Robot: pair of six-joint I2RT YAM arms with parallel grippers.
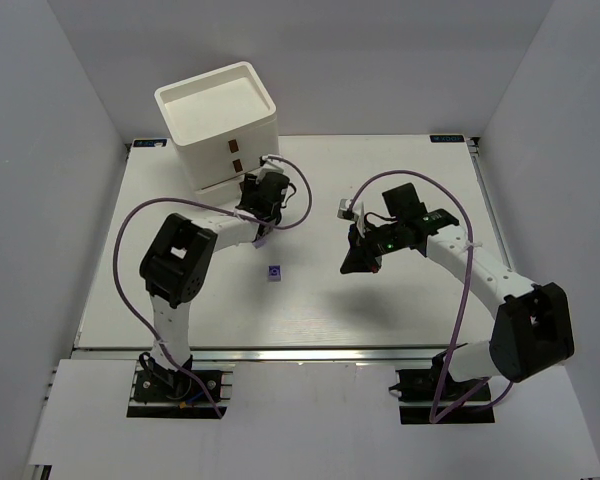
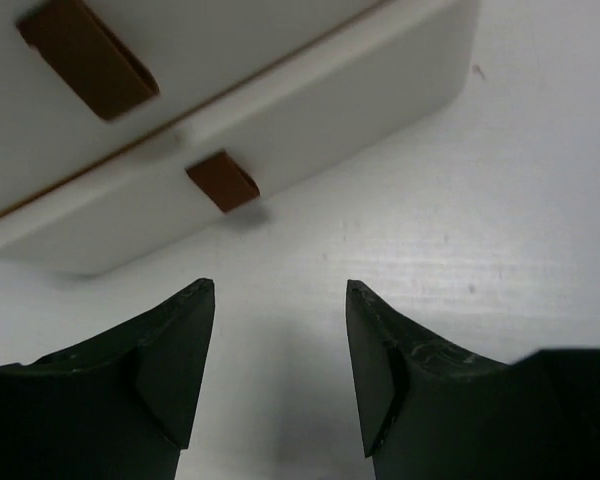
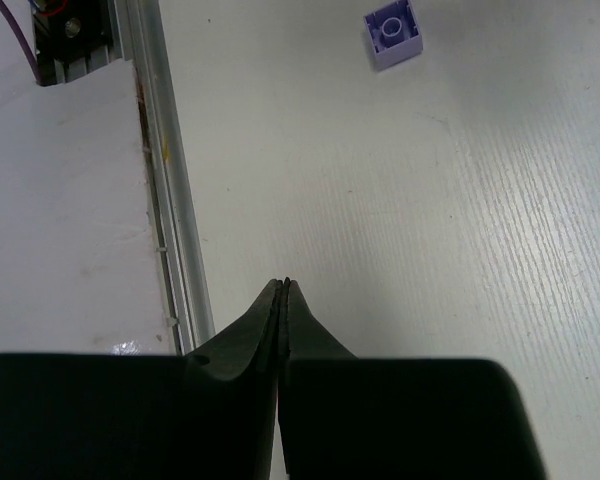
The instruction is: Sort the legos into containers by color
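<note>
White tabletop point(image 1: 400, 300) filled my screens, boxed in by pale walls point(image 1: 50, 110). At its far left stood the white drawer unit point(image 1: 220, 125), the drawers point(image 2: 130, 215) facing the arms (two brown handles point(image 2: 223, 181) showing). My left gripper point(image 2: 280, 290) sat just in front of it, fingers spread with nothing between them. One light purple lego point(image 1: 274, 272) lay on the tabletop between the arms, another partly hidden under my left arm. Further right, my right gripper point(image 3: 283, 288) hung over bare surface, fingers pressed together and empty.
</note>
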